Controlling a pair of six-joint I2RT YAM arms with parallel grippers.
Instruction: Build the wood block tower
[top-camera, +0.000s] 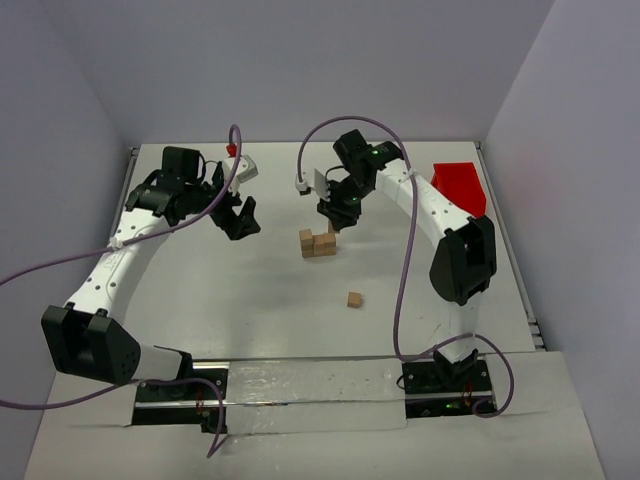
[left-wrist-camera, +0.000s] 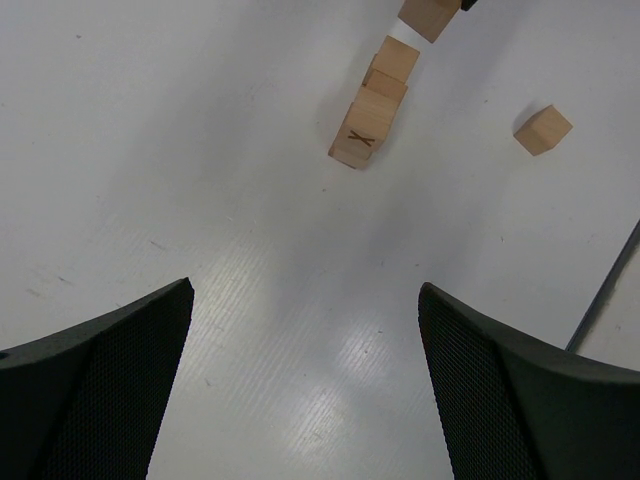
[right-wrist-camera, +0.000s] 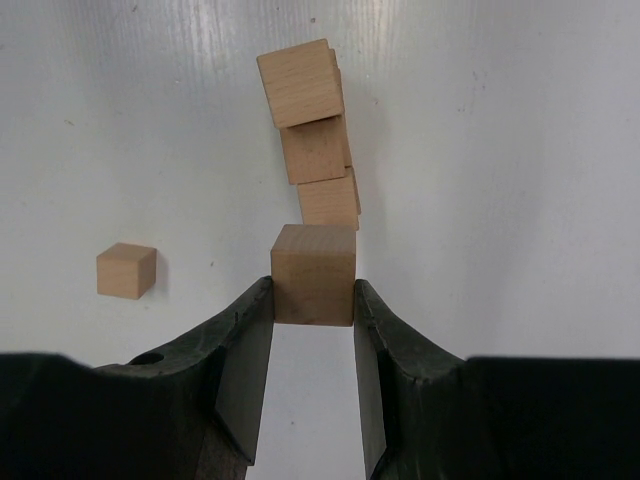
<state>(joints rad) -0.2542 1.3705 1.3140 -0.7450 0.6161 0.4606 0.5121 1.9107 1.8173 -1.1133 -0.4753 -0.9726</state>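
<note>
1. Grip: my right gripper (right-wrist-camera: 312, 292) is closed partway on one small light-tan plain wooden cube (right-wrist-camera: 313, 262). The pads sit on two opposite flat faces and the cube is square between the jaws.
2. Location: the held cube hangs just at the tower (right-wrist-camera: 315, 150), a compact stack of the same tan cubes mid-table (top-camera: 250, 300). From the top view I'm at its 12 o'clock. I cannot tell if the held cube touches it.
3. Handling (my read): light, rigid, smooth wood. Hold it mid-face, since an off-centre pinch could twist it out. The stacked cubes sit slightly staggered and loose, so one nudge could shift them.
4. My left gripper (left-wrist-camera: 305, 290) is wide open and empty, at the tower's 9 o'clock, well apart.
5. Around: a loose cube (top-camera: 354, 299) lies at the tower's 5 o'clock, apart. The red plastic bin (top-camera: 460, 183) is at 2 o'clock, well apart. Nothing blocks me; my own fingers are the likeliest thing to knock the stack.
</note>
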